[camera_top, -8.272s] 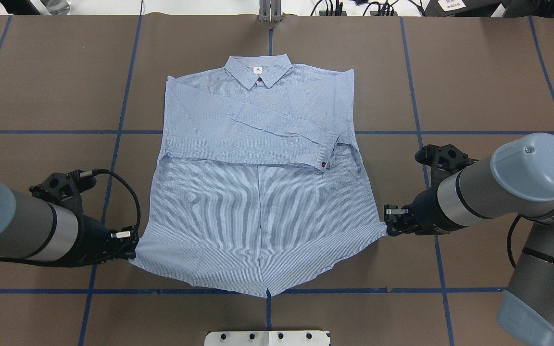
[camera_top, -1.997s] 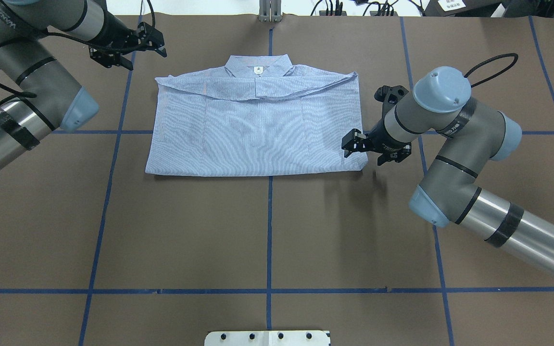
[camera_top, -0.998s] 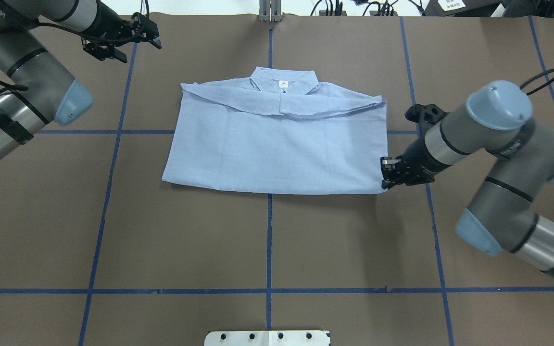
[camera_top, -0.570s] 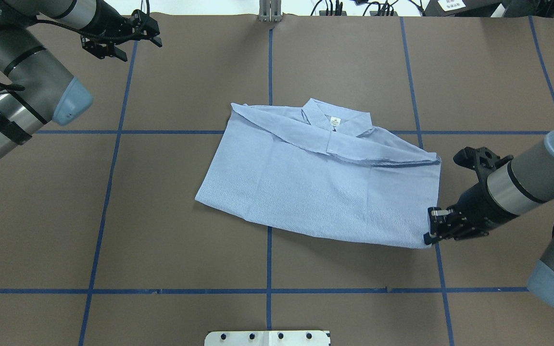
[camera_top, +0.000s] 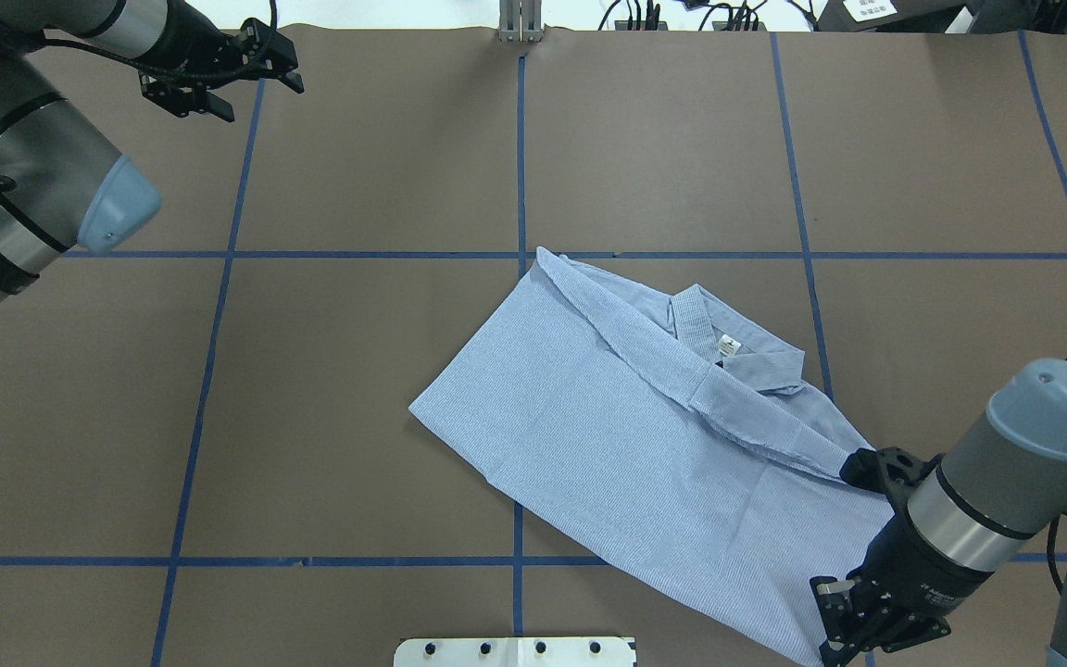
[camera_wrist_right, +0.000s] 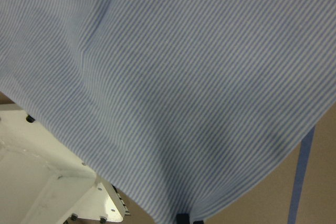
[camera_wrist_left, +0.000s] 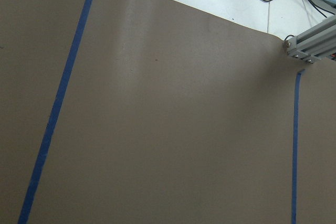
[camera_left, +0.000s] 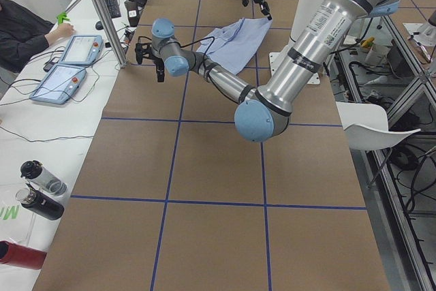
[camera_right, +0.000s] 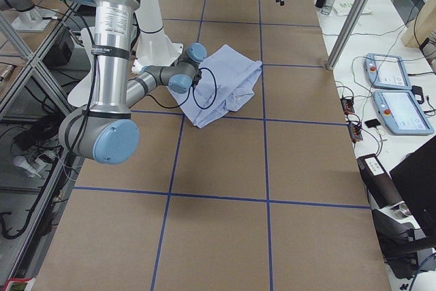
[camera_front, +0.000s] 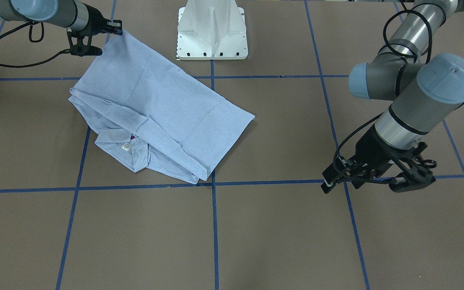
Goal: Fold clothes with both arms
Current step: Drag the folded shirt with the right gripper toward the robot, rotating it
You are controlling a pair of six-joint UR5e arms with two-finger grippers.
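The folded shirt (camera_top: 645,463) lay slantwise on the worktop (camera_top: 357,371), stretching away from the right claw (camera_top: 853,630), which pinched its corner. The front view showed that corner lifted. The left claw (camera_top: 256,93), well apart, seemingly spread, held nothing.

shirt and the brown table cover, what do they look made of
Shirt: thin woven cloth, probably cotton, matte; fine blue-white pinstripes, soft creases, limp drape. Table cover: likely brown paper or thin card, matte; its far edge ripples. Blue lines look like stuck-on tape.
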